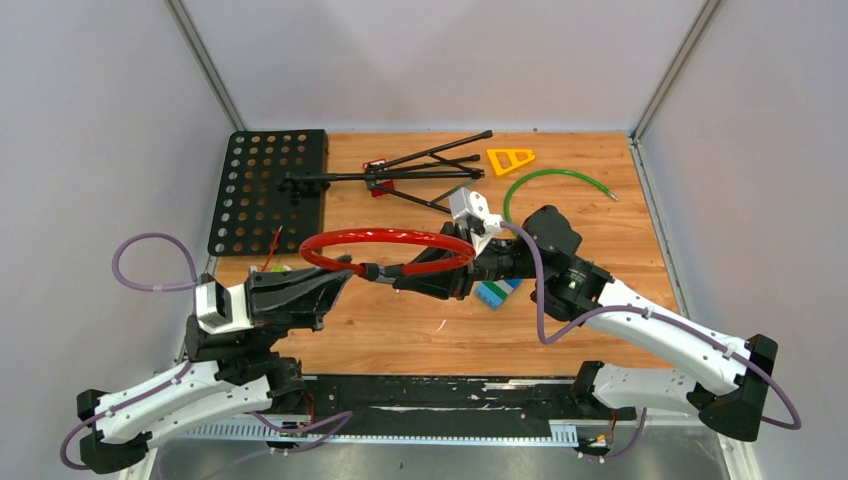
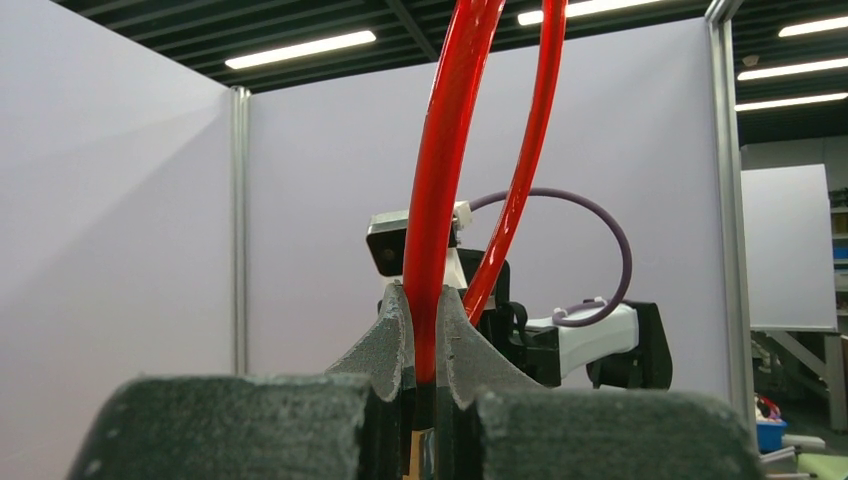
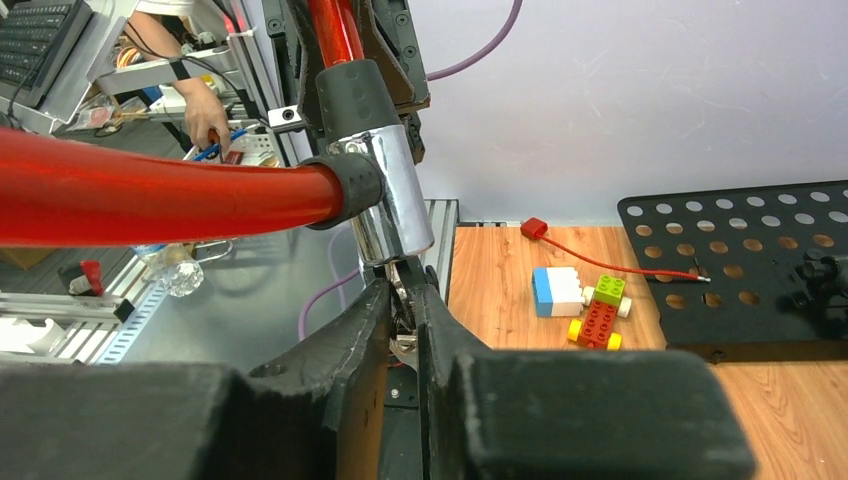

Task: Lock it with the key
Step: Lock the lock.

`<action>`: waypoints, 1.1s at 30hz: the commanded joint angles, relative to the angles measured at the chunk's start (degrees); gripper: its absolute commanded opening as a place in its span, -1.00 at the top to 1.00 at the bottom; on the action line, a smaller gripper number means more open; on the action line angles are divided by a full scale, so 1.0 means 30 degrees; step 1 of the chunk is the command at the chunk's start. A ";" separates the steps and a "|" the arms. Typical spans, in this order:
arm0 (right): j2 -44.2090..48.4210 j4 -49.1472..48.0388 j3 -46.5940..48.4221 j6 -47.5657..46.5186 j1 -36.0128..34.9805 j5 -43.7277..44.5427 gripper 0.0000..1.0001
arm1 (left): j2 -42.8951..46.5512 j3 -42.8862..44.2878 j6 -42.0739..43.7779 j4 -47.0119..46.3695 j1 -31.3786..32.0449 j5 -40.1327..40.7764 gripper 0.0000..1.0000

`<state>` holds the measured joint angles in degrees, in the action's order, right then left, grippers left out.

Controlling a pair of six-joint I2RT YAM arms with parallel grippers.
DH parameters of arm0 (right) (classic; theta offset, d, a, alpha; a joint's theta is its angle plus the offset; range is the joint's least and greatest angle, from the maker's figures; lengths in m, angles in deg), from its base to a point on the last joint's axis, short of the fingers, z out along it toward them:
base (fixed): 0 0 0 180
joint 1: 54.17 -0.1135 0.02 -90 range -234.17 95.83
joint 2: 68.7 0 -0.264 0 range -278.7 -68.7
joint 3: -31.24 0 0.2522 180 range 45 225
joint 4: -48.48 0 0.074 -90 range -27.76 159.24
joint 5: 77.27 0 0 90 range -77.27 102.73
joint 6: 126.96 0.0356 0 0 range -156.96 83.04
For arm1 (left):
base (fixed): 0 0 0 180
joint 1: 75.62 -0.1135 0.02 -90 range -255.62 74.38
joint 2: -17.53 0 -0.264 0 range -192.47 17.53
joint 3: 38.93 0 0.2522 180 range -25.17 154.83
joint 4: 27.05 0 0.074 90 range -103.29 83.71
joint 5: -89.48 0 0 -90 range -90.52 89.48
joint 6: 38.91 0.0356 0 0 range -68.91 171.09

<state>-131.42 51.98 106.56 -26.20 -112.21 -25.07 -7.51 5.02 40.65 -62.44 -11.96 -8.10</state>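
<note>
Left tool (image 1: 340, 275) clamps the red cable lock (image 3: 150, 195) mid-frame. Right tool (image 3: 405, 300) pinches the key (image 3: 402, 282) at the end of its chrome cylinder (image 3: 390, 190). Turning seemingly remains.

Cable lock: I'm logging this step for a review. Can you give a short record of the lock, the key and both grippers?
cable: red loop, held up between the arms
left gripper: shut on the cable
cylinder: chrome, at the loop's joint, lying roughly level
right gripper: fingers closed at the end of the cylinder
key: small metal piece between those fingers, probably the key; mostly hidden
turned or not: cannot tell
nearby: stand, bricks, tube
</note>
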 commanded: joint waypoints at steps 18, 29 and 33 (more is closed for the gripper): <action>0.0962 -0.2870 -0.1460 -0.0576 -0.0806 0.7384 1.00 | -0.0003 0.0411 -0.0271 -0.0918 0.0031 0.3158 1.00; 0.1476 -0.5167 -0.2936 -0.0996 -0.1510 1.1271 1.00 | -0.0220 0.0405 -0.0732 -0.0845 0.0023 0.4192 1.00; 0.1442 -0.5807 -0.3219 -0.1564 -0.1647 1.1151 1.00 | -0.0233 0.0419 -0.0844 -0.0845 0.0029 0.4251 1.00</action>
<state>-128.27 41.27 97.14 -29.12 -117.65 0.70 -8.82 5.00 40.50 -60.58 -12.03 5.45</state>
